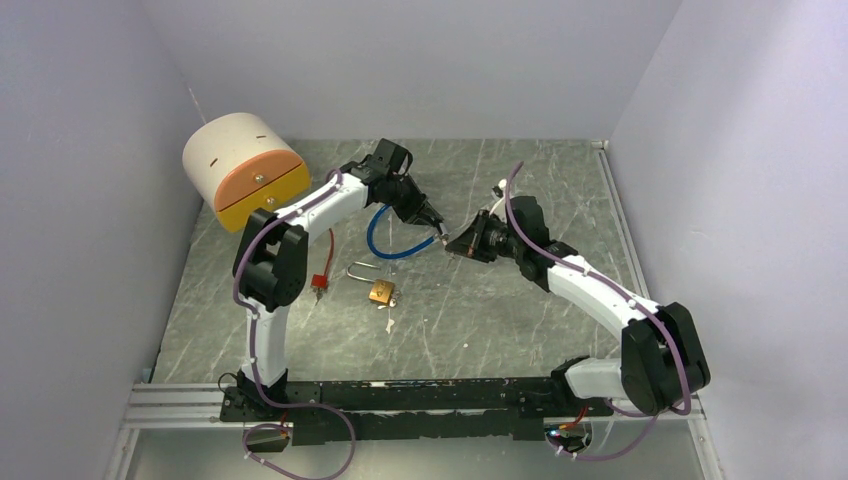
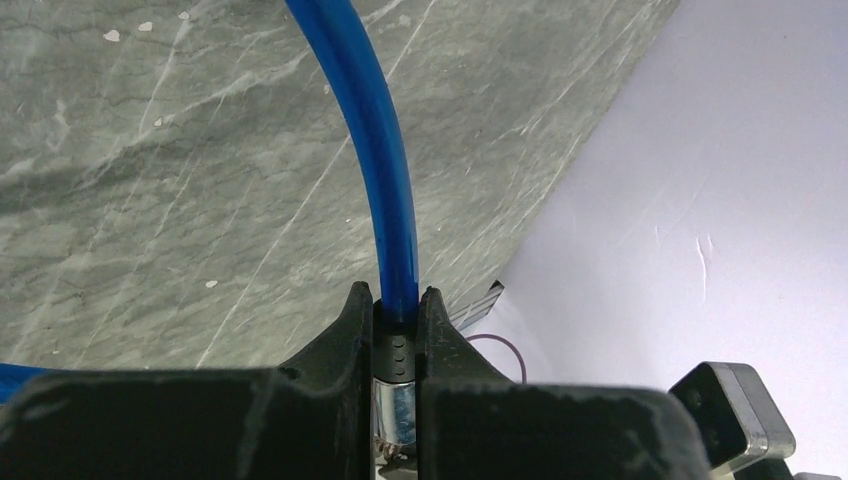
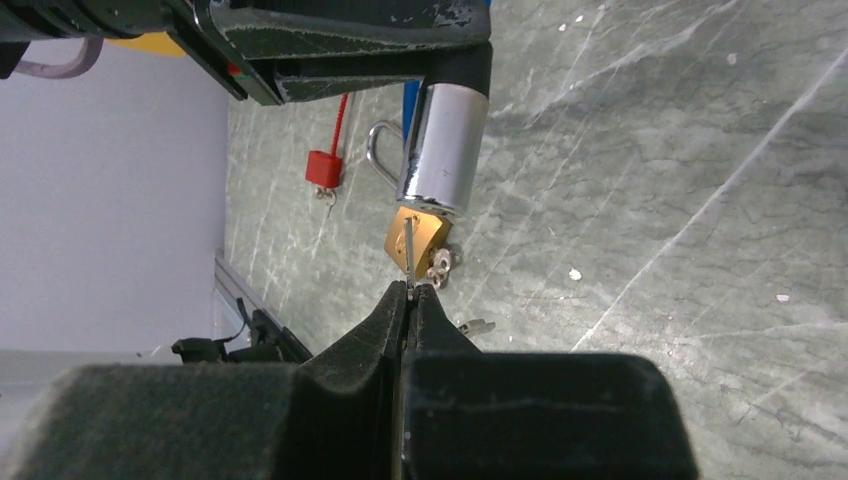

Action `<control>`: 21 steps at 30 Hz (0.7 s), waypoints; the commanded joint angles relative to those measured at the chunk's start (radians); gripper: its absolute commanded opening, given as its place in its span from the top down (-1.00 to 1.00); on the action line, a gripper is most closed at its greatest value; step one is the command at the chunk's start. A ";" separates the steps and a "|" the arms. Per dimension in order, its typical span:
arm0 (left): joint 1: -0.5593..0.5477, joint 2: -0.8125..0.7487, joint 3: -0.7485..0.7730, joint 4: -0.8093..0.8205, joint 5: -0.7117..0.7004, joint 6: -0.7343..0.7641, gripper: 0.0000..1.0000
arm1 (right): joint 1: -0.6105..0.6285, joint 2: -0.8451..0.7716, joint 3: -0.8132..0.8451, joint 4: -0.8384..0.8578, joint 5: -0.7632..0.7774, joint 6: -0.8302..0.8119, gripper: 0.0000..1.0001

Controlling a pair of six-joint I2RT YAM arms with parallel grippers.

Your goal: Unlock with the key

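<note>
Clamping cable lock (image 3: 443, 145) in left gripper (image 2: 397, 302); pinching key (image 3: 410, 250) in right gripper (image 3: 410, 292), tip just below lock.

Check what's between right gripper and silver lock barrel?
Only the key blade, pinched in the right gripper, pointing at the silver lock barrel; right wrist view.

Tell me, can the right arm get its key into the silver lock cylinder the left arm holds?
Probably yes. The key, pinched in the right arm's jaws, points at the silver lock cylinder's lower end with nothing between; the left arm holds it aloft.
</note>
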 commanded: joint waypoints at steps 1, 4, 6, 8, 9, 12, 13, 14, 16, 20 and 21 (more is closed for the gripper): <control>0.001 -0.067 -0.014 0.050 0.032 -0.030 0.95 | -0.013 -0.013 0.040 0.017 0.048 0.005 1.00; 0.002 -0.065 -0.008 0.047 0.029 -0.028 0.95 | -0.021 -0.033 0.031 0.011 0.061 0.004 1.00; 0.002 -0.063 -0.007 0.050 0.030 -0.028 0.95 | -0.024 -0.028 0.032 0.007 0.054 -0.003 1.00; 0.003 -0.062 -0.005 0.052 0.033 -0.029 0.95 | -0.027 -0.014 0.048 -0.015 0.055 -0.014 1.00; 0.004 -0.060 -0.004 0.054 0.033 -0.030 0.95 | -0.027 -0.004 0.055 -0.029 0.051 -0.021 1.00; 0.004 -0.058 -0.002 0.058 0.035 -0.029 0.95 | -0.029 0.017 0.068 -0.039 0.042 -0.023 1.00; 0.004 -0.057 -0.001 0.056 0.035 -0.029 0.95 | -0.027 0.021 0.069 -0.039 0.041 -0.021 1.00; 0.006 -0.057 0.000 0.056 0.036 -0.030 0.95 | -0.028 0.024 0.069 -0.039 0.041 -0.020 1.00; 0.006 -0.058 -0.003 0.059 0.036 -0.030 0.95 | -0.030 0.024 0.067 -0.038 0.041 -0.019 1.00; 0.010 -0.057 -0.007 0.064 0.041 -0.031 0.95 | -0.030 0.031 0.068 -0.039 0.041 -0.015 1.00; 0.010 -0.057 -0.007 0.066 0.043 -0.032 0.95 | -0.030 0.032 0.069 -0.041 0.043 -0.012 1.00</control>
